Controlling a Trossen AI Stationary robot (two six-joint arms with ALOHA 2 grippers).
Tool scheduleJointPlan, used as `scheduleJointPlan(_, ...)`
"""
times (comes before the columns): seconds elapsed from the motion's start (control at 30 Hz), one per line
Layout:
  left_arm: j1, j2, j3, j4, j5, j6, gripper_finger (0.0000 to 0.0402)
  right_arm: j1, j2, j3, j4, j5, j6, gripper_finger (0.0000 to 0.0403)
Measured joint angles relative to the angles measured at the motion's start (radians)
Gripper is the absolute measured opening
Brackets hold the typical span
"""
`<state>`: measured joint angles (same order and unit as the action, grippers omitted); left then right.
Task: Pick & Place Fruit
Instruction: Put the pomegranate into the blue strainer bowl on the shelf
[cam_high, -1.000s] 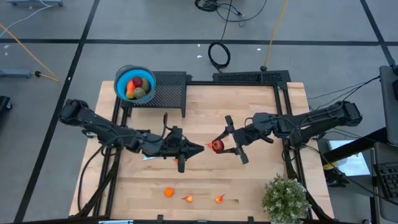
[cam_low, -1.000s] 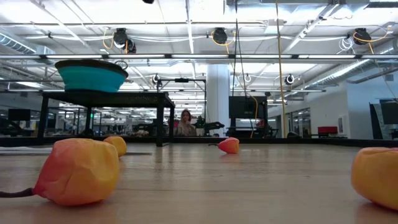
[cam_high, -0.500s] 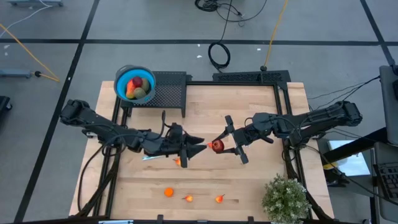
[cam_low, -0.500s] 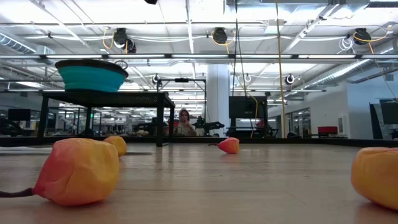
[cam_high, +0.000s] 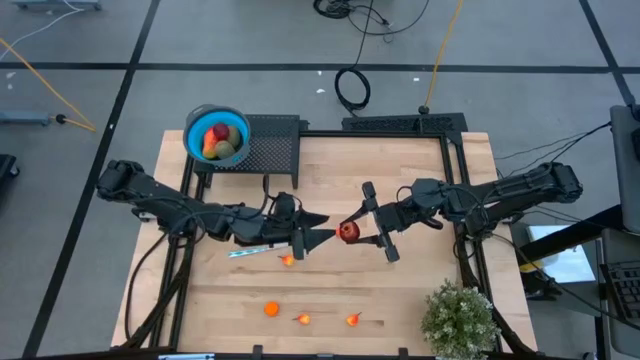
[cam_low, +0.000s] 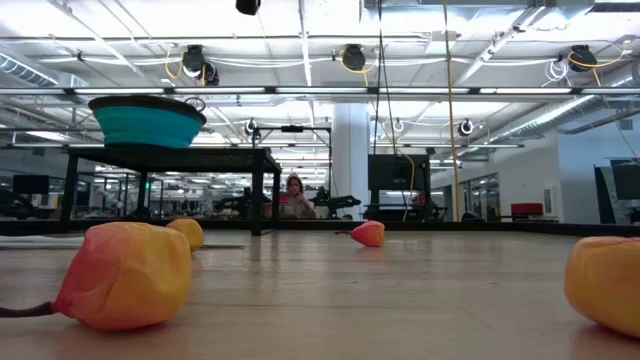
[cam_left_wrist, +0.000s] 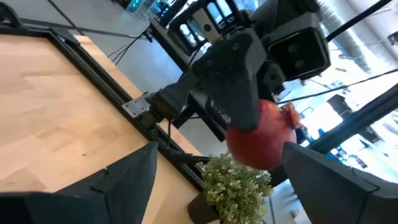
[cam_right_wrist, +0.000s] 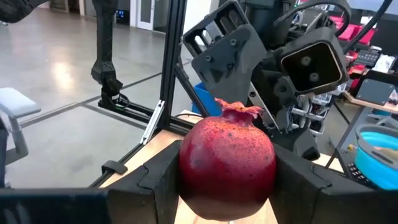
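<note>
R arm reaches in high from the table's right edge, forearm near level, right gripper (cam_high: 361, 226) pointing toward table centre. Fingers clamped on a dark red pomegranate (cam_high: 349, 233), one pad each side; fruit sits mid-air btwn the two grippers, above bare wood.

L arm stretches from the left edge, also high & near level; left gripper (cam_high: 322, 232) faces the R one head-on, jaws spread wide, empty, tips just short of the pomegranate, one on each side of it in left wrist view.

Pomegranate (cam_right_wrist: 227, 159): roundish, no clear long axis; crown nub points up and away from R wrist, toward the L gripper. Skin deep red, speckled, matte.

Small orange fruit (cam_high: 287, 260) lies on the table just beneath the L gripper. Three more small orange pieces (cam_high: 271, 309) well apart, near the front edge. Blue bowl (cam_high: 197, 125) w/ fruit sits far back-left.
</note>
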<state>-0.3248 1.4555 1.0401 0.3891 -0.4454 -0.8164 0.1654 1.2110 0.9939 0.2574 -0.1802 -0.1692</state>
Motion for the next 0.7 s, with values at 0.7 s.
scheduleJointPlan(0.7, 0.016, 0.116, 0.0, 0.268, 0.03, 0.028, 0.0347, -0.002, 0.022, 0.0, 0.015, -0.007, 0.055, 0.0189)
